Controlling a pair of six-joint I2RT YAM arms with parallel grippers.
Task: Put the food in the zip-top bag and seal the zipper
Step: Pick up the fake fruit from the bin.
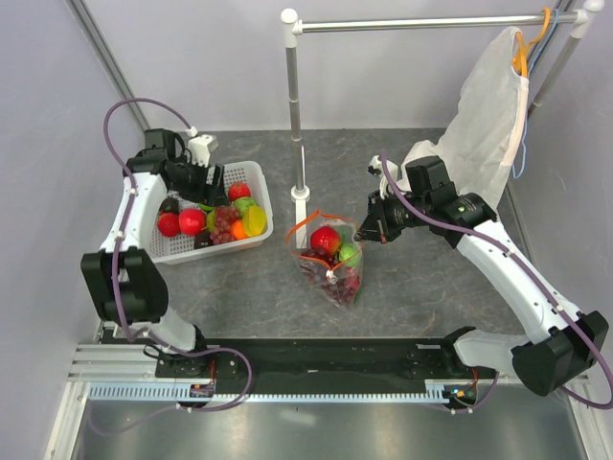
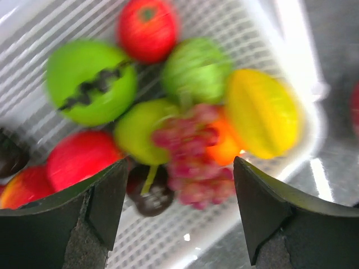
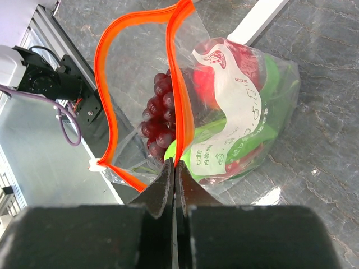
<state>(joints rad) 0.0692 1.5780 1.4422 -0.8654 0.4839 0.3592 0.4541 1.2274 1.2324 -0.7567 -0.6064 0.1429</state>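
The zip-top bag (image 1: pixel 330 264) lies mid-table, mouth held up and gaping, with purple grapes (image 3: pixel 160 117), a red apple (image 1: pixel 326 238) and green pieces inside. My right gripper (image 3: pixel 175 165) is shut on the orange-red zipper (image 3: pixel 179 84) strip of the bag's nearer lip. The white slider (image 3: pixel 95 165) sits at the mouth's front end. More food (image 1: pixel 222 220) fills the white basket (image 1: pixel 251 172) at the left. My left gripper (image 2: pixel 179 168) hangs open just above it, over a bunch of grapes (image 2: pixel 190 151), with a yellow piece (image 2: pixel 261 112) and red apples (image 2: pixel 147 28) around; nothing is between its fingers.
A garment rack pole (image 1: pixel 292 105) stands just behind the bag on a white foot (image 1: pixel 305 196). A white garment cover (image 1: pixel 493 105) hangs at the back right, behind the right arm. Grey walls close in both sides.
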